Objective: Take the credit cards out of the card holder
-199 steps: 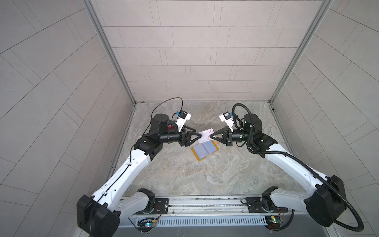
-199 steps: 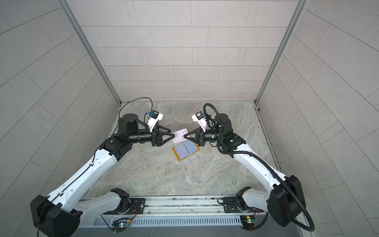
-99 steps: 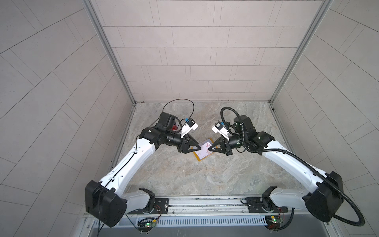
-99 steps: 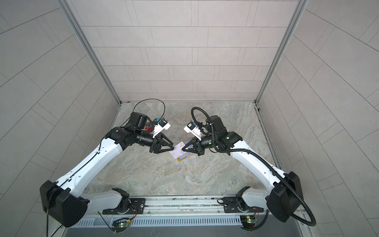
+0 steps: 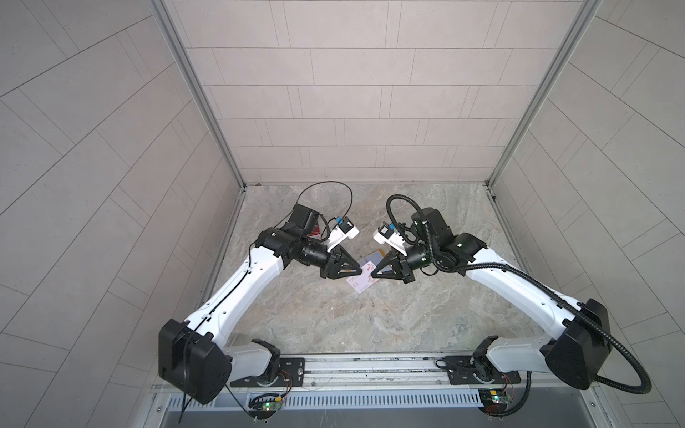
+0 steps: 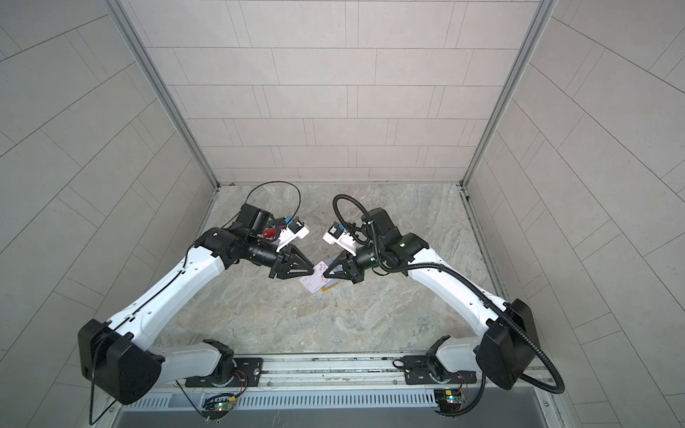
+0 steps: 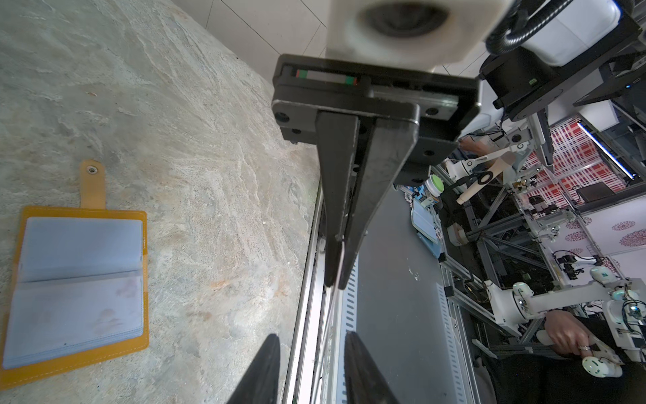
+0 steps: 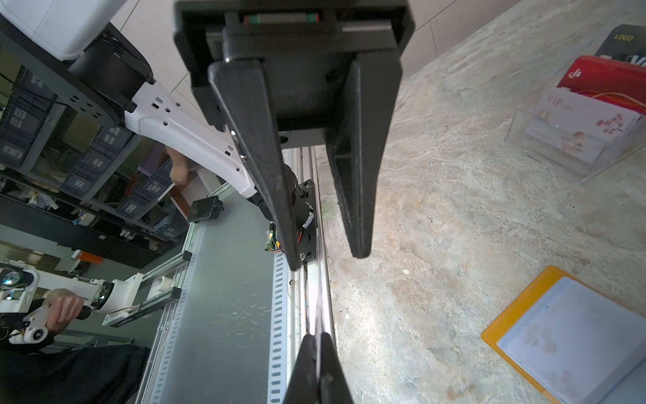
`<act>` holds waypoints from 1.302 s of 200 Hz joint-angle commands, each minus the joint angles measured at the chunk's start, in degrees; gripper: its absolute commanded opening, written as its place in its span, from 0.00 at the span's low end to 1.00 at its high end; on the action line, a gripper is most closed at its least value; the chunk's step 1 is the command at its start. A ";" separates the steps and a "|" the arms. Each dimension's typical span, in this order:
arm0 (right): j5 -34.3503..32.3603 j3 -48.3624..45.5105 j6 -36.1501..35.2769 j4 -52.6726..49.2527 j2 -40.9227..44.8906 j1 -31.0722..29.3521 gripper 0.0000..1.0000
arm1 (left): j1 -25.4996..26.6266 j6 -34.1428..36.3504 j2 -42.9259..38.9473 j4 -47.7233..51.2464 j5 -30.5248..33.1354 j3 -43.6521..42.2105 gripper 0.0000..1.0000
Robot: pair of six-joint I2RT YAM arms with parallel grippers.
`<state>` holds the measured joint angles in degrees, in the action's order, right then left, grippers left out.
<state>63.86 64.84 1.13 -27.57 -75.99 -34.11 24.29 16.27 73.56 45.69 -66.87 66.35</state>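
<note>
White card [image 5: 361,285] pinched edge-on in right hand [image 8: 318,336]; left hand [image 7: 312,335] spread astride its opposite edge

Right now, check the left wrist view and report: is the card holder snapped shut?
No, the card holder lies open on the table, its clear sleeves facing up and its snap tab unfastened.
</note>
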 commanded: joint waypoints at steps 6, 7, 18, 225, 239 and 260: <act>0.55 1.35 -1.65 1.55 -0.76 -0.55 0.00 | 0.23 3.13 0.56 3.15 -1.79 1.28 0.28; 0.51 1.39 -1.65 1.55 -0.75 -0.53 0.00 | 0.23 3.23 0.55 3.29 -1.87 1.35 0.28; 0.27 1.44 -1.63 1.56 -1.08 -0.61 0.00 | 0.29 4.81 1.03 4.95 -2.51 1.82 0.24; -17.94 -4.57 -4.26 0.19 7.65 1.91 0.64 | -2.42 8.73 3.11 11.75 23.18 8.12 0.00; -21.30 -5.71 -4.44 0.51 8.79 2.09 0.65 | -3.17 8.78 3.70 10.18 28.10 8.49 0.00; -26.68 -7.42 -4.36 1.16 10.25 2.32 0.66 | -3.63 10.77 4.36 9.18 36.14 9.70 0.00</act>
<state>45.65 59.05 -0.99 -27.20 -67.77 -32.10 21.32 24.45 76.71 55.83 -42.85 74.11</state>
